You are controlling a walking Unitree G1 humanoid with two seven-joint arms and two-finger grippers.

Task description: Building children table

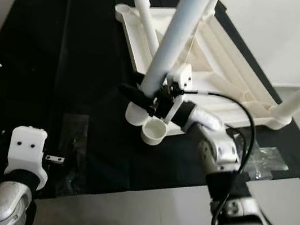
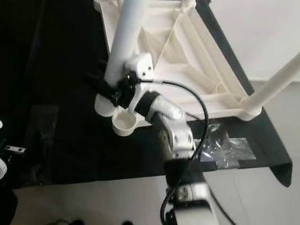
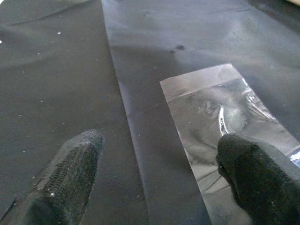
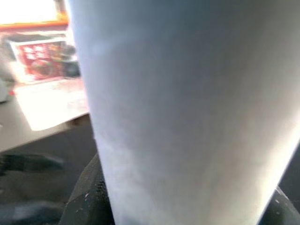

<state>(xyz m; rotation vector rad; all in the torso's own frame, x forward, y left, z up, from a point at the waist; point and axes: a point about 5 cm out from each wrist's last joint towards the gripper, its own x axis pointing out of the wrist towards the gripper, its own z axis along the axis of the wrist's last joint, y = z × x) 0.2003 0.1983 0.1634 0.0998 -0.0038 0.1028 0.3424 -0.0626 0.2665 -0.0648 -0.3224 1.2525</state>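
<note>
On the black cloth, the right gripper [image 1: 148, 96] grasps a white round plastic table leg [image 1: 172, 42] beside an empty corner socket of the upturned cream plastic tabletop [image 1: 226, 62]. Left gripper [image 3: 159, 178] hovers, fingers spread, over a clear plastic bag [image 3: 225, 117].

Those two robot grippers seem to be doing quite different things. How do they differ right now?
The right gripper is closed around a white table leg held beside an empty corner socket of the upturned tabletop; the left gripper is open and holds nothing. The right reaches out over the black cloth; the left hovers near the cloth's front edge, above a clear plastic bag. Both have black fingers.
</note>
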